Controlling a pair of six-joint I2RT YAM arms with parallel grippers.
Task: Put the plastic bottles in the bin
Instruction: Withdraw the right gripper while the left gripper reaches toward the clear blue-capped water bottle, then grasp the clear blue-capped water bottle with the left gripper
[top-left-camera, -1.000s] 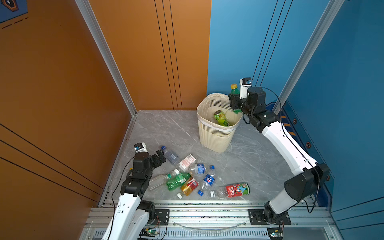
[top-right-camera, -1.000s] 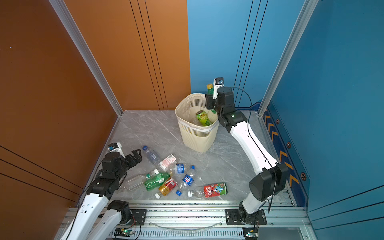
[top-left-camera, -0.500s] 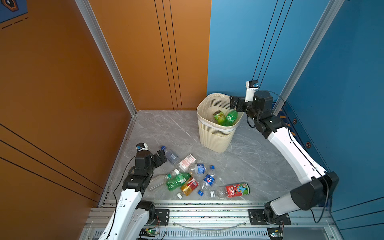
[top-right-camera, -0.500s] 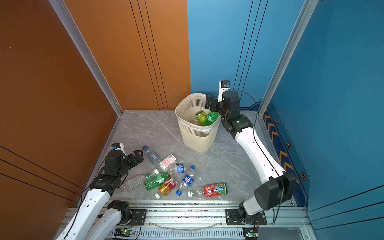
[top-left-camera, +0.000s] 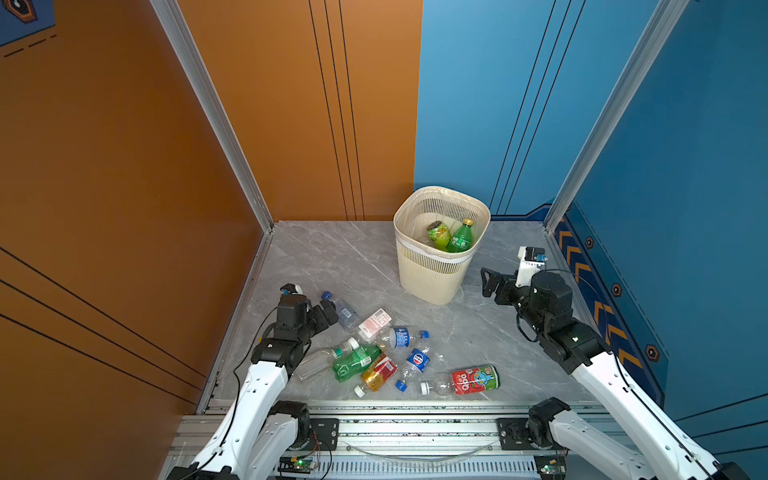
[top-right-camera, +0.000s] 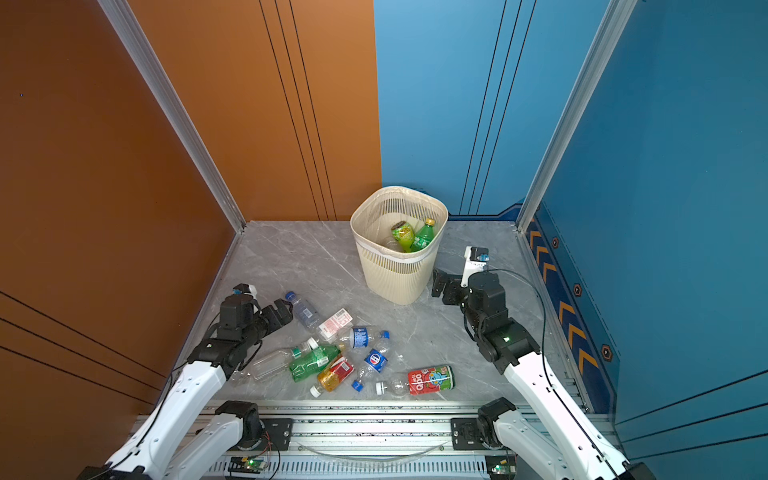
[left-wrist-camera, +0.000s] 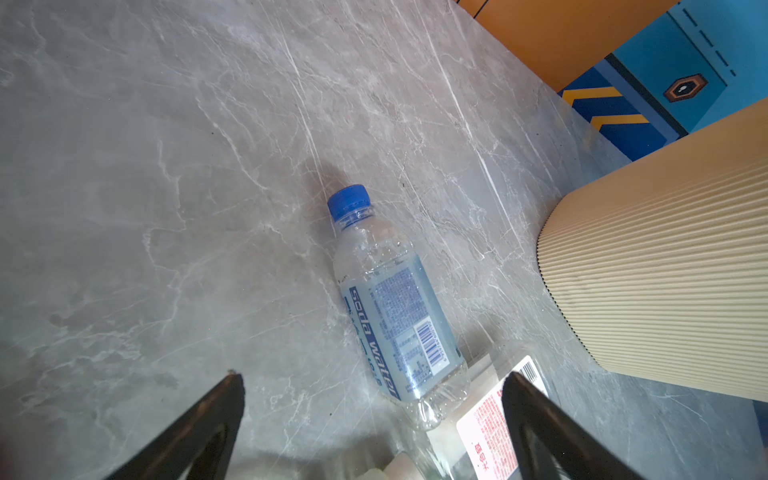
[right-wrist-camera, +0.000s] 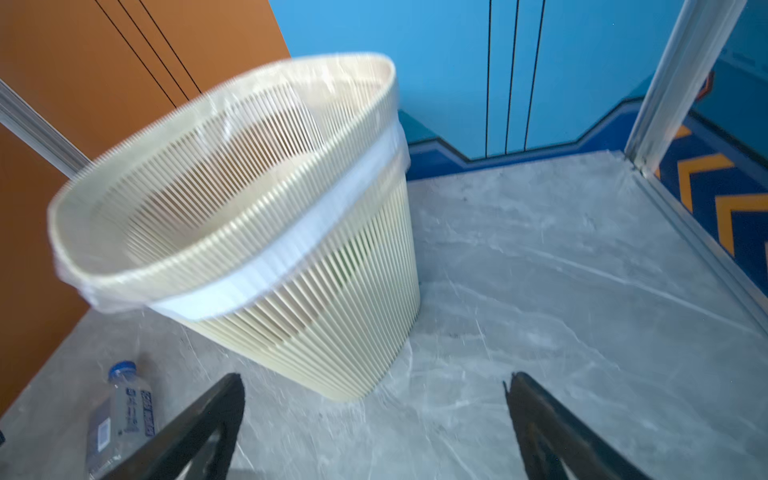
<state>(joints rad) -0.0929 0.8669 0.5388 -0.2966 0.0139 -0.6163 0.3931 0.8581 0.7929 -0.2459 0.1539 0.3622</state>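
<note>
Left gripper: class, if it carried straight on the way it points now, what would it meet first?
Probably the blue-capped soda water bottle, lying just ahead of the open left gripper, in line with its gap. How high the gripper sits is hard to judge.

Tabletop (top-left-camera: 332, 257) is looking like smooth grey marble; bin (top-left-camera: 428, 278) ahead of the right fingers (right-wrist-camera: 208, 415) is showing ribbed matt plastic, bottles (left-wrist-camera: 390, 299) are gleaming glossy clear plastic.

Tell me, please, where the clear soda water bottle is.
That clear soda water bottle lies left in both top views, before the left tool, beside a container with a red-printed white label.
</note>
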